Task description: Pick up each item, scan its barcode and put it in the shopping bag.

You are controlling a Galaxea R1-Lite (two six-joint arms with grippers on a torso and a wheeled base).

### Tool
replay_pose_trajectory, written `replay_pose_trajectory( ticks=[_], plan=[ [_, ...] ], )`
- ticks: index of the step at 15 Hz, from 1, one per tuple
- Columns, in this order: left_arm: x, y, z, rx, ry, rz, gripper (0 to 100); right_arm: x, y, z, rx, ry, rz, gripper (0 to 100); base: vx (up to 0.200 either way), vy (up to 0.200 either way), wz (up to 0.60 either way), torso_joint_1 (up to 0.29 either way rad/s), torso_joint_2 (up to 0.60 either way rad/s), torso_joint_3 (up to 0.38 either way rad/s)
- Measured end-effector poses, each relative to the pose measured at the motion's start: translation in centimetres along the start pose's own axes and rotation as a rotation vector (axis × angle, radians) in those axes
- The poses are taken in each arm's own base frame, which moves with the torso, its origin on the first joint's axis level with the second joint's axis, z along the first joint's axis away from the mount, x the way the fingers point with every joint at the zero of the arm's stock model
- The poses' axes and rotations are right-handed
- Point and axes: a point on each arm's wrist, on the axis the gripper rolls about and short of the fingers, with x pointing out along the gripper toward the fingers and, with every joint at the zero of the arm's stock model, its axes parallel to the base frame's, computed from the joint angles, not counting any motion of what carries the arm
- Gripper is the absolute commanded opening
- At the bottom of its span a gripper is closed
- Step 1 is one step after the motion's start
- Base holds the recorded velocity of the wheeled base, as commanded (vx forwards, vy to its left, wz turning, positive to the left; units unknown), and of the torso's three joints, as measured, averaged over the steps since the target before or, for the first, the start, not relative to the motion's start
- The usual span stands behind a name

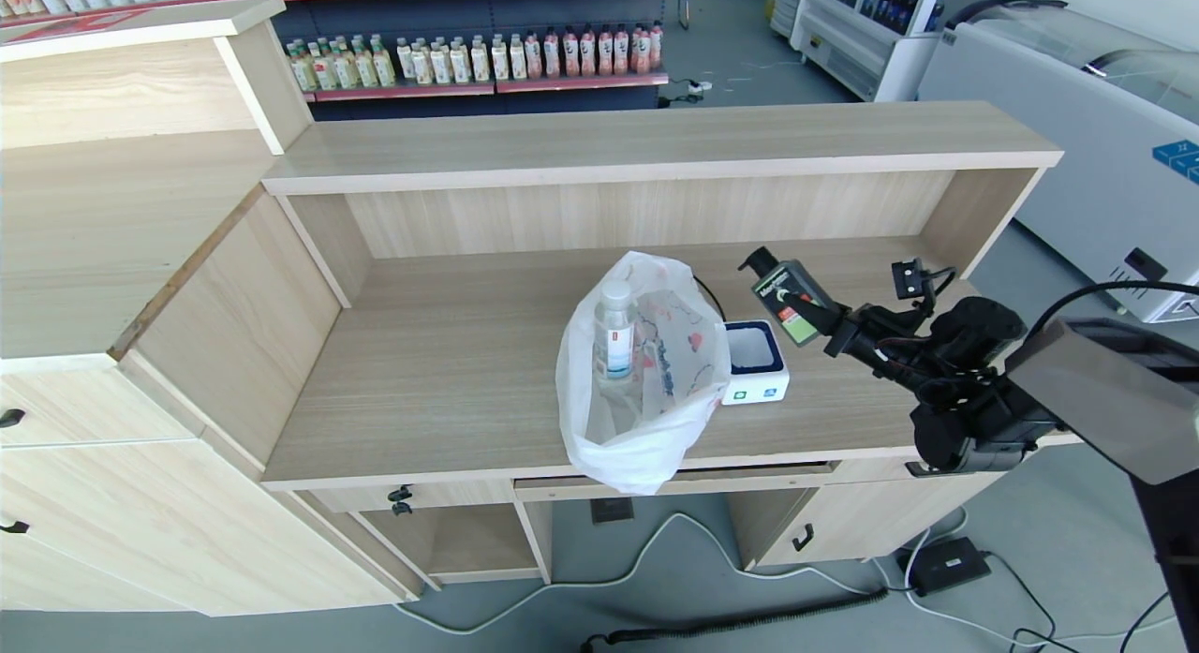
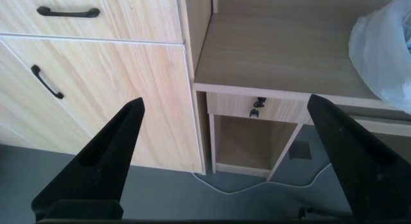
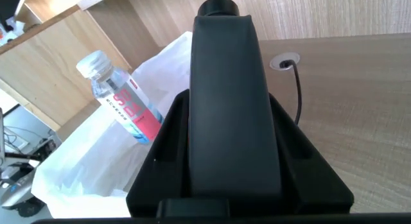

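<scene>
My right gripper (image 1: pixel 826 327) is shut on a dark pouch-like item (image 1: pixel 785 293) with a black cap and a green label, held just above and to the right of the white scanner (image 1: pixel 755 364). In the right wrist view that item (image 3: pixel 225 115) stands between my gripper (image 3: pixel 231 185) fingers. A white shopping bag (image 1: pixel 646 391) stands open at the desk's front edge, left of the scanner, with a clear water bottle (image 1: pixel 615 339) upright inside; the bottle (image 3: pixel 122 99) and bag (image 3: pixel 83 172) lie beyond the item. My left gripper (image 2: pixel 226 102) hangs open and empty, high by the desk's left front.
The wooden desk (image 1: pixel 440 372) has a raised counter ledge (image 1: pixel 656 142) behind and a tall cabinet (image 1: pixel 112 259) at the left, with drawers (image 2: pixel 90 18). A scanner cable (image 3: pixel 297 89) runs into a hole in the desk. Cables lie on the floor (image 1: pixel 712 587).
</scene>
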Motion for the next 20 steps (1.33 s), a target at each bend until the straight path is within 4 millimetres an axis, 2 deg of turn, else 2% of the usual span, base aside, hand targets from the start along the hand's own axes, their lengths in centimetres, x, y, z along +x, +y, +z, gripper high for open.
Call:
replay_pose_trajectory(
  ticks=[7, 15, 20],
  plan=[
    [0.0, 0.0, 0.0, 0.000, 0.000, 0.000, 100, 0.1, -0.8, -1.8, 0.017, 0.012, -0.003, 0, 0.000, 0.000, 0.00, 0.000, 0.00, 0.000],
    [0.0, 0.0, 0.0, 0.000, 0.000, 0.000, 100, 2.3, -0.8, -2.8, 0.024, 0.013, 0.034, 0, 0.000, 0.000, 0.00, 0.000, 0.00, 0.000],
    [0.0, 0.0, 0.0, 0.000, 0.000, 0.000, 100, 2.7, -0.5, -3.2, 0.027, 0.017, 0.046, 0, 0.000, 0.000, 0.00, 0.000, 0.00, 0.000]
  ],
)
